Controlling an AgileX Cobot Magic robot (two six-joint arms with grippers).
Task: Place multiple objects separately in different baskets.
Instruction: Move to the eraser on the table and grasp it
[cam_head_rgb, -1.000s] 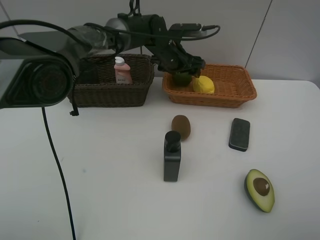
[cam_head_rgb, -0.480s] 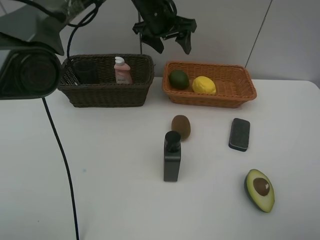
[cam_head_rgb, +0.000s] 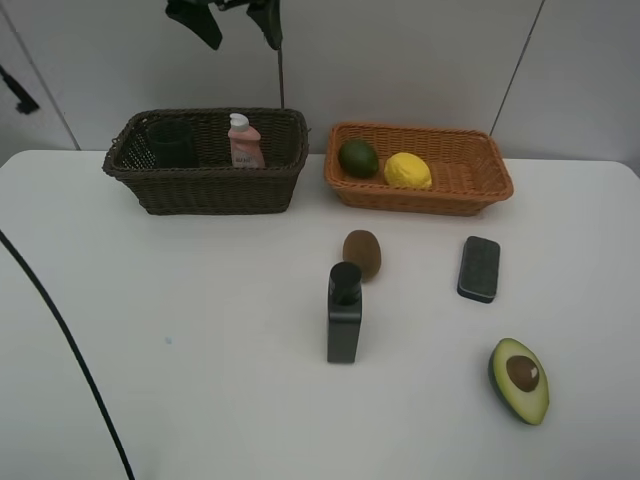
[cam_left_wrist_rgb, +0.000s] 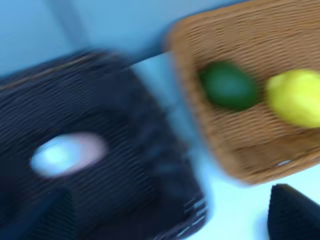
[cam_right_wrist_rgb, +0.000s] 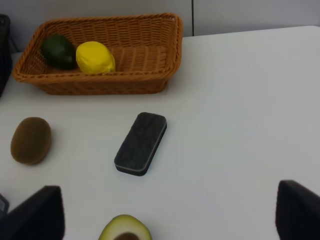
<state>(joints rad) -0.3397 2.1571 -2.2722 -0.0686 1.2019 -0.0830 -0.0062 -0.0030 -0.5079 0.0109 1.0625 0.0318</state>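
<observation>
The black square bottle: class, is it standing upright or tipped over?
Upright. The black square bottle stands on its base on the table, cap uppermost, near the brown kiwi.

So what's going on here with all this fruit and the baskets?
A two-armed robot is sorting things into two baskets. The lime and lemon lie in the orange basket; a cup and pink bottle stand in the dark basket. The left gripper hangs open and empty, high above. The kiwi, black bottle, pad and avocado half wait on the table.
</observation>
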